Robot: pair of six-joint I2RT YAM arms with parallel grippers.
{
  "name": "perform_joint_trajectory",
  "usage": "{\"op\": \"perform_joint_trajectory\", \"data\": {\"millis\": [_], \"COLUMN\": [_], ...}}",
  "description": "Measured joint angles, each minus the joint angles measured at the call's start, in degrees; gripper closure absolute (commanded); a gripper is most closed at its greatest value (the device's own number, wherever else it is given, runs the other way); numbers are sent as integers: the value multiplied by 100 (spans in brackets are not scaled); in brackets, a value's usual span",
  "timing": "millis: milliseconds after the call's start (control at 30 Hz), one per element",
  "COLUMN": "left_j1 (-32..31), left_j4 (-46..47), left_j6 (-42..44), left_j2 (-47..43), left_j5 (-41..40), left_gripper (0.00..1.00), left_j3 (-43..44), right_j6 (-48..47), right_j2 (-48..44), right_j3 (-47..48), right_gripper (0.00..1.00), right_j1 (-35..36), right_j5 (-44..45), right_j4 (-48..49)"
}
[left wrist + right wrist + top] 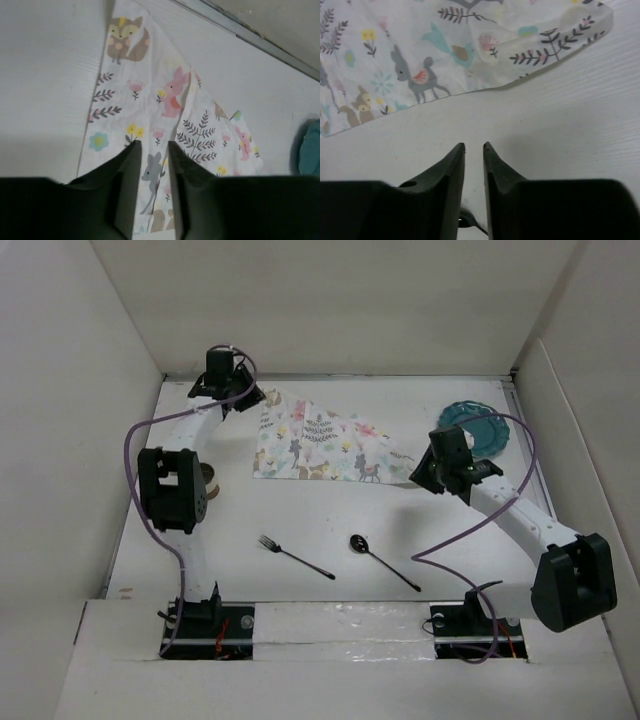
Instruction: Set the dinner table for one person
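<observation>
The white dinner table (200, 560) carries an animal-print placemat (330, 445) at the back middle, with its far right part folded over. A teal plate (478, 425) lies at the back right. A black fork (295, 557) and a black spoon (383, 562) lie near the front. My left gripper (250, 398) hovers over the placemat's far left corner. Its jaws (152, 145) stand apart, with the cloth (150, 85) flat beneath them. My right gripper (420, 476) is by the placemat's right corner, a narrow gap between its jaws (474, 146), empty over bare table, just short of the cloth's edge (420, 55).
A small round cup (209, 480) stands at the left, partly hidden behind my left arm. White wall panels close in the table on the left, back and right. The plate's edge (311, 150) shows at the right of the left wrist view. The spoon's bowl (470, 220) shows below my right fingers.
</observation>
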Motion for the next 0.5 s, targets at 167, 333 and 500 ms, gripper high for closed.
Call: {"op": "perform_joint_trajectory", "data": {"millis": [167,333,500], "left_j1": [-511,-850,-874], "left_j4": [-396,-442,-754], "left_j6": [452,302,55], "left_j2": [-1322,-2127,-1912], "left_j5": [-1283,-1711,-2402], "left_gripper": [90,67,58], "left_j3": [-758,-2149,-2909], "right_j6": [181,234,234], "right_j2": [173,87,-236], "right_j3": [-105,-118,-216], "right_gripper": [54,54,53], "right_j1": [-605,-855,-861], "right_j5": [-210,-457,-699], "right_j4": [31,129,238]}}
